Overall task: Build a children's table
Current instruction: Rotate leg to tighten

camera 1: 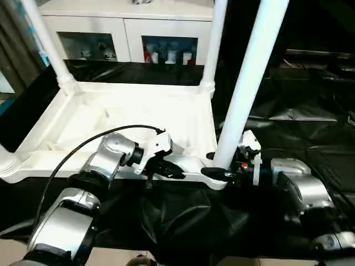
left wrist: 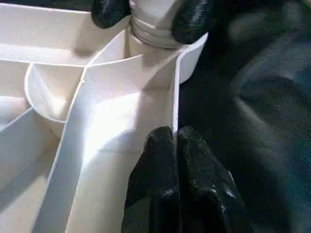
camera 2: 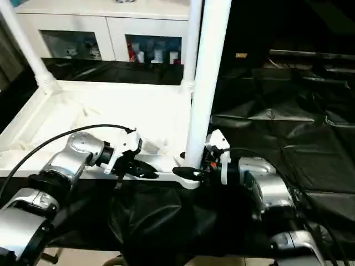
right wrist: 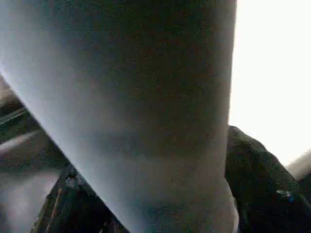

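My left tool (camera 1: 166, 166) pinches the tabletop (camera 1: 138, 119) rim; my right tool (camera 1: 219, 173) brackets the light, slippery leg (camera 1: 244, 94) low, grip uncertain.

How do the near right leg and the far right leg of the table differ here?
The near right leg has the right gripper around its base; the far right leg stands untouched. The near one leans to the right; the far one leans only slightly. Both are white tubes rising from corner sockets of the upturned tabletop.
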Robot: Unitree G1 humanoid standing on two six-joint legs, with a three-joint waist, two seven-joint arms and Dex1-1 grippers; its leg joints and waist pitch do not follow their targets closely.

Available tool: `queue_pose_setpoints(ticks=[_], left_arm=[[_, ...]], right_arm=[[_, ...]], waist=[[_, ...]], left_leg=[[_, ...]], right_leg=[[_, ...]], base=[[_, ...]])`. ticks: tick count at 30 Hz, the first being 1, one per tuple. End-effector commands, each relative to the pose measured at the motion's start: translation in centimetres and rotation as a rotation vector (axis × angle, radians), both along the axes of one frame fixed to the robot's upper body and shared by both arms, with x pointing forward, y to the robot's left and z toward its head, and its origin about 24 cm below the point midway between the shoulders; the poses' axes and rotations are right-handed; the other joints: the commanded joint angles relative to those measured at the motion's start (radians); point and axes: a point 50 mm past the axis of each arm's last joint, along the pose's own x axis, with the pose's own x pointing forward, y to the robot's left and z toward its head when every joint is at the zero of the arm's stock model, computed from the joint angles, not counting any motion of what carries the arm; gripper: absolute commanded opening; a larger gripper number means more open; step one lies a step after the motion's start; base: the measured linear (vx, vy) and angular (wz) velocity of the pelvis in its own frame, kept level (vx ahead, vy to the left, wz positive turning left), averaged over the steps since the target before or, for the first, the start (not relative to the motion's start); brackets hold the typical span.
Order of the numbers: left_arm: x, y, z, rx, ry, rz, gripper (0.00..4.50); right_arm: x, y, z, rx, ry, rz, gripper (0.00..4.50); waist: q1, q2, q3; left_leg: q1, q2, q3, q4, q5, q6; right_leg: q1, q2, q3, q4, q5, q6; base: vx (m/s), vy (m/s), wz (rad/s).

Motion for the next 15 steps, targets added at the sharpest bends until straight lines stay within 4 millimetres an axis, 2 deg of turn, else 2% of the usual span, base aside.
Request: queue_pose_setpoints(ticks=[1,2,3,4,5,6,8,9,11,13,15], left_arm=[[1.3,-1.1,0.8,-0.032,-0.074,0.129,0.00],[1.3,-1.1,0.8,-0.032,-0.074,0.129,0.00],[2.3,-2.2,1.1,-0.047,-0.115,0.251,0.00],[2.6,-2.6,1.3,-0.058,-0.125,0.292,0.00],[3.0,-3.4,1.6,-0.076,-0.135,0.346,0.00],[3.0,-3.4,1.6,-0.078,-0.135,0.352,0.00],[3.2,-3.8,1.8,-0.086,-0.138,0.375,0.00],[3.5,-4.5,2.0,-0.094,-0.145,0.421,0.00],[3.7,-6.2,2.4,-0.123,-0.151,0.468,0.00],[3.7,-6.8,2.5,-0.135,-0.151,0.465,0.00],[3.5,-7.4,2.6,-0.147,-0.156,0.436,0.00]], right_arm=[[-0.2,1.2,-1.6,-0.021,0.042,-0.048,2.65],[-0.2,1.2,-1.6,-0.021,0.042,-0.048,2.65],[0.6,1.2,-2.5,-0.030,0.053,-0.247,2.64],[0.8,1.2,-2.8,-0.031,0.062,-0.317,2.64],[1.1,1.2,-3.2,-0.020,0.081,-0.414,2.64],[1.2,1.2,-3.3,-0.018,0.084,-0.424,2.63],[1.3,1.2,-3.4,-0.013,0.094,-0.466,2.63],[1.6,1.3,-3.7,0.000,0.117,-0.562,2.63],[2.2,1.9,-4.1,0.021,0.148,-0.713,2.63],[2.2,2.2,-4.1,0.026,0.151,-0.728,2.63],[2.3,3.1,-3.7,0.033,0.123,-0.698,2.63]], waist=[[-0.003,-0.019,-0.059],[-0.007,-0.017,-0.055],[-0.010,-0.019,-0.056],[-0.013,-0.016,-0.054],[-0.019,-0.018,-0.055],[-0.019,-0.020,-0.055],[-0.019,-0.020,-0.055],[-0.021,-0.020,-0.057],[-0.024,-0.018,-0.059],[-0.023,-0.020,-0.060],[-0.021,-0.021,-0.064]], left_leg=[[0.029,0.073,-0.037,-0.078,-0.233,0.022],[0.030,0.071,-0.040,-0.081,-0.264,0.009],[0.031,0.072,-0.040,-0.082,-0.263,0.002],[0.037,0.072,-0.039,-0.083,-0.280,-0.009],[0.037,0.070,-0.043,-0.085,-0.297,-0.026],[0.038,0.070,-0.044,-0.086,-0.298,-0.030],[0.036,0.069,-0.043,-0.085,-0.288,-0.014],[0.031,0.068,-0.042,-0.084,-0.267,-0.001],[0.035,0.068,-0.041,-0.084,-0.260,-0.006],[0.033,0.066,-0.040,-0.082,-0.240,-0.001],[0.025,0.064,-0.039,-0.078,-0.190,0.031]], right_leg=[[0.029,-0.085,0.049,-0.083,-0.256,-0.216],[0.029,-0.086,0.049,-0.092,-0.318,-0.201],[0.026,-0.086,0.051,-0.092,-0.323,-0.195],[0.018,-0.084,0.052,-0.095,-0.337,-0.193],[0.022,-0.085,0.050,-0.095,-0.355,-0.191],[0.022,-0.086,0.050,-0.098,-0.358,-0.186],[0.024,-0.086,0.052,-0.099,-0.329,-0.184],[0.029,-0.085,0.052,-0.095,-0.294,-0.187],[0.023,-0.084,0.052,-0.093,-0.276,-0.194],[0.027,-0.082,0.051,-0.091,-0.242,-0.199],[0.036,-0.081,0.049,-0.081,-0.154,-0.206]], base=[[0.000,0.000,0.00],[0.000,0.000,0.00],[0.000,0.000,0.00],[0.000,0.000,0.00],[0.000,0.000,0.00],[0.000,0.000,0.00],[0.000,0.000,0.00],[0.000,0.000,0.00],[0.000,0.000,0.00],[0.000,0.000,0.00],[0.000,0.000,0.00]])
